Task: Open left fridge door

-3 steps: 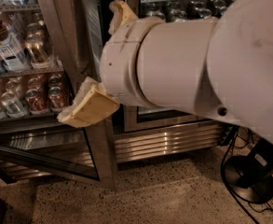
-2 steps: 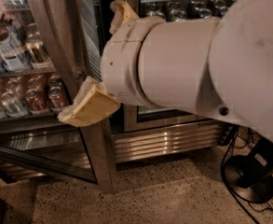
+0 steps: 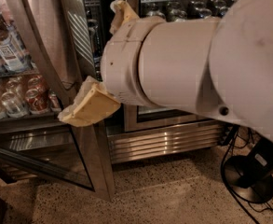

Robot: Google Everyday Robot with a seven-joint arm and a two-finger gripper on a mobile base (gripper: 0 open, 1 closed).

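Gripper point(image 3: 95, 62) (spread) at left fridge door point(image 3: 39, 43)

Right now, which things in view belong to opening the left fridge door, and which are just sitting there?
Part of the job:
- left fridge door, standing partly open
- fridge
- hand, open, at the door's edge

Just there:
- bottles and cans on the shelves
- black stand and cables on the floor
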